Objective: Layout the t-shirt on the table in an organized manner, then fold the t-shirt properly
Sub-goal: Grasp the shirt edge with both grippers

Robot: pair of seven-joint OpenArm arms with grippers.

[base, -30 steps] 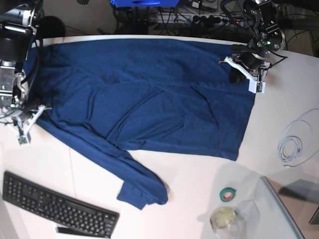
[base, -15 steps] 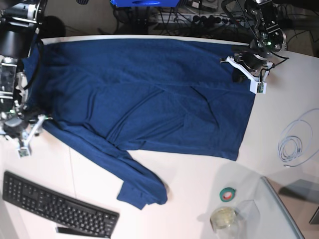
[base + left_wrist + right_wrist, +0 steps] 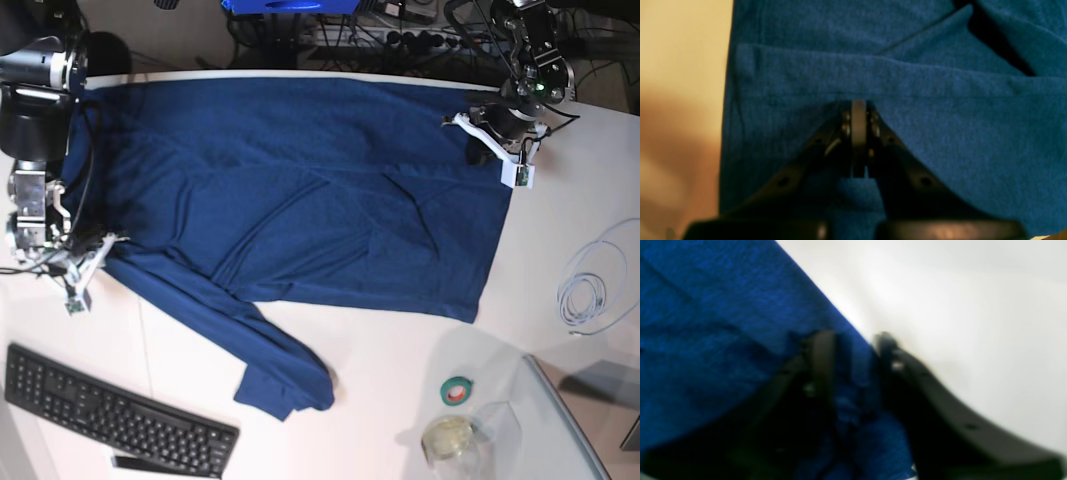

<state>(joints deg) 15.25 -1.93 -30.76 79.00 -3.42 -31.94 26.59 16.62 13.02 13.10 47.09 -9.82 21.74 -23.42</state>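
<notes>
T-shirt [image 3: 300,200] lengthwise across table [image 3: 400,350], sleeve [image 3: 270,360] toward keyboard [image 3: 110,415]

We are seeing a black keyboard [image 3: 115,418] lying at an angle in the near left corner of the base view, with a thin dark strip [image 3: 150,464] just beside its lower edge. Along the right side a coil of pale cable [image 3: 590,288] is resting loosely, and nearer the front a green roll of tape [image 3: 458,391] is sitting just above a clear round container [image 3: 449,438]. Behind the far edge, dark cables and a power strip [image 3: 400,40] are crowding together.
</notes>
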